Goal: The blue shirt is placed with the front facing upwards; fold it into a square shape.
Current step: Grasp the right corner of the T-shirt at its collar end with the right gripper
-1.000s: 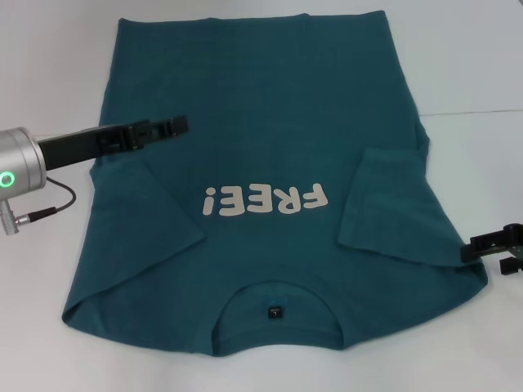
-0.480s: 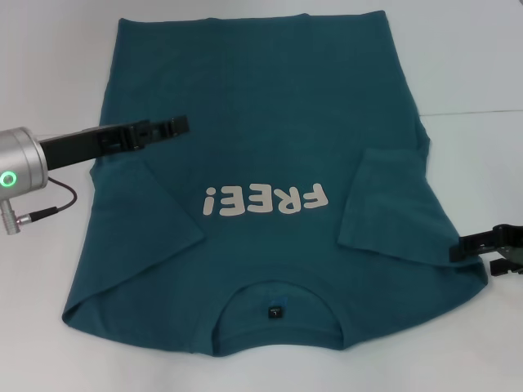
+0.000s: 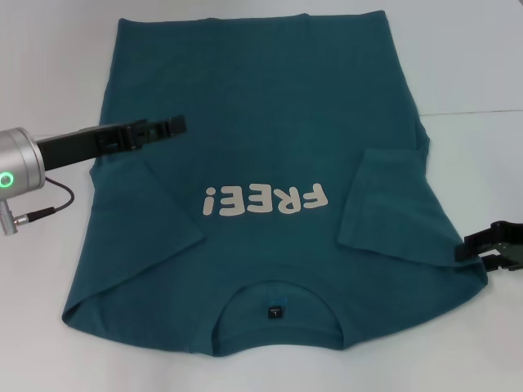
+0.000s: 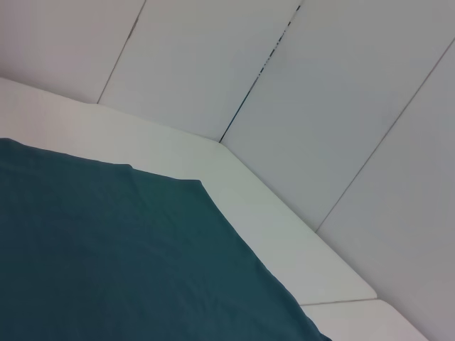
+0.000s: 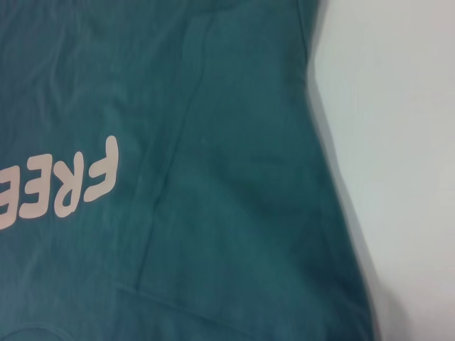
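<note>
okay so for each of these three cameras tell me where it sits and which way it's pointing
Head view: on the robot's head, looking forward and down at the blue shirt on the white table; left gripper over the shirt's left side, right gripper at its right edge.
Left wrist view: on the left wrist, facing shirt, table and wall; no fingers show.
Right wrist view: on the right wrist, facing the FREE! lettering; no fingers show.
Shared: the shirt.

White table (image 3: pixel 49 343) fills head view, bare surface showing on every side. Thin seam line (image 3: pixel 474 112) crosses table toward its far right part. In left wrist view, table edge (image 4: pixel 284 213) runs diagonally, and white panelled wall (image 4: pixel 298 85) rises just behind table. Dark narrow joints (image 4: pixel 259 67) divide wall into panels, slanting up from table edge. Second table section (image 4: pixel 370 320) adjoins table at its corner.
</note>
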`<action>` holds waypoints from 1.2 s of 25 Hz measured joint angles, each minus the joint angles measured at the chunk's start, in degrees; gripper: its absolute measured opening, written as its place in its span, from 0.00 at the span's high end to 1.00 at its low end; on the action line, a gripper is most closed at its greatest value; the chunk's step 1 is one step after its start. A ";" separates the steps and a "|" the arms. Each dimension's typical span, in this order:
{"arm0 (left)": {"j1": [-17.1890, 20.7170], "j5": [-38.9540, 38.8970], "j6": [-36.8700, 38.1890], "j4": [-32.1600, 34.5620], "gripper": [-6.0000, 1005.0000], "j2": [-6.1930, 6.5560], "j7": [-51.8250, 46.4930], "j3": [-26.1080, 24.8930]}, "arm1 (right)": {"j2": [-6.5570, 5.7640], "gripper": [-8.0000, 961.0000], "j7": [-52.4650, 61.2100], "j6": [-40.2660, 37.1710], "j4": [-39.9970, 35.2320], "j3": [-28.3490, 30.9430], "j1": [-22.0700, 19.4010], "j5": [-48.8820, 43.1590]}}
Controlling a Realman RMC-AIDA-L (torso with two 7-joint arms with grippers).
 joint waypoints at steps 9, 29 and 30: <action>-0.14 0.00 -0.22 0.22 0.13 0.00 0.23 -0.01 | -0.10 0.42 0.57 0.16 0.91 -0.18 0.23 -0.23; 0.06 0.00 -0.70 0.20 0.13 0.00 0.71 -0.10 | 0.00 0.70 1.65 1.73 1.55 -2.62 0.21 -0.63; 0.10 0.00 -0.70 0.16 0.13 0.00 0.71 -0.10 | 0.00 0.73 1.65 1.82 1.55 -2.65 0.22 -0.63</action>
